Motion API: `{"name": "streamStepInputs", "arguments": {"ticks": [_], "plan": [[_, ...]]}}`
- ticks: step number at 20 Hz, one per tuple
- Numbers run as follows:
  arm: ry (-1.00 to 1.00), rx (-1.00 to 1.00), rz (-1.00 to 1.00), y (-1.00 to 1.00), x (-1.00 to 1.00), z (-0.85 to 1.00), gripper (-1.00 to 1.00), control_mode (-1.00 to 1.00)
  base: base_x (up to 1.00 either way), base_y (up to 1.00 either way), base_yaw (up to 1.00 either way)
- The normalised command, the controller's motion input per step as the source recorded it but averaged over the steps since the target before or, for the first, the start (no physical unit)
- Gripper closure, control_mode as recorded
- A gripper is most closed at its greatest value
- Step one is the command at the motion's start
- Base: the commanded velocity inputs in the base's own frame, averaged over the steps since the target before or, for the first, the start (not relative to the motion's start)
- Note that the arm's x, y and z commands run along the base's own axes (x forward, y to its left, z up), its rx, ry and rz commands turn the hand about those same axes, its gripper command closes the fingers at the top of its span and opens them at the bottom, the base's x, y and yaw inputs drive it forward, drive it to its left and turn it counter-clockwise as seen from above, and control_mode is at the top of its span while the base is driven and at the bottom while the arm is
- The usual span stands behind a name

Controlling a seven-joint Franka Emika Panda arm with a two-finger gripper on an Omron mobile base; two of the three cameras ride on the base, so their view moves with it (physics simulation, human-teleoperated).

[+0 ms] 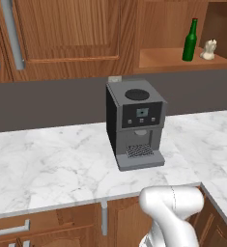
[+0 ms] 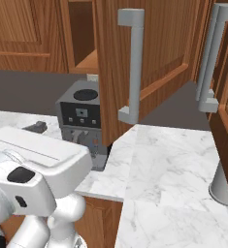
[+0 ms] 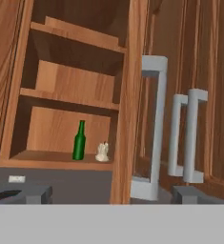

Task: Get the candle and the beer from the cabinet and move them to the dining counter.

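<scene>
Gripper (open), coffee machine (image 1: 135,123) below beer (image 1: 190,40)

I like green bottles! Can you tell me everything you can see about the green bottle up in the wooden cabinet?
The slim dark green glass bottle has a narrow neck. It stands upright on the lowest plain wooden shelf of the open reddish-brown wooden cabinet, near the shelf's front edge. Only the shelf touches it. A tiny pale cream candle sits close beside it, apart from it. Both are above the grey coffee machine.
</scene>
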Motion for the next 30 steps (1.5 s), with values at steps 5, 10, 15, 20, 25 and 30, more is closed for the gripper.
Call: {"name": "streamStepInputs", "arguments": {"ticks": [5,10,15,20,25,30], "plan": [[0.00,0.00,-0.13,0.63,0.22,0.00,-1.00,-1.00,0.00,0.00,0.00],[0.00,0.00,-0.27,0.06,0.56,0.01,-1.00,-1.00,0.00,0.00,0.00],[0.00,0.00,-0.35,0.00,0.60,0.00,-1.00,-1.00,0.00,0.00,0.00],[-0.02,0.00,-0.31,0.00,0.39,0.00,-1.00,-1.00,0.00,0.00,0.00],[-0.08,0.00,-0.16,0.00,0.27,0.00,-1.00,-1.00,0.00,0.00,0.00],[-0.09,0.00,-0.02,-0.08,0.33,0.00,-1.00,-1.00,0.00,0.00,0.00]]}}
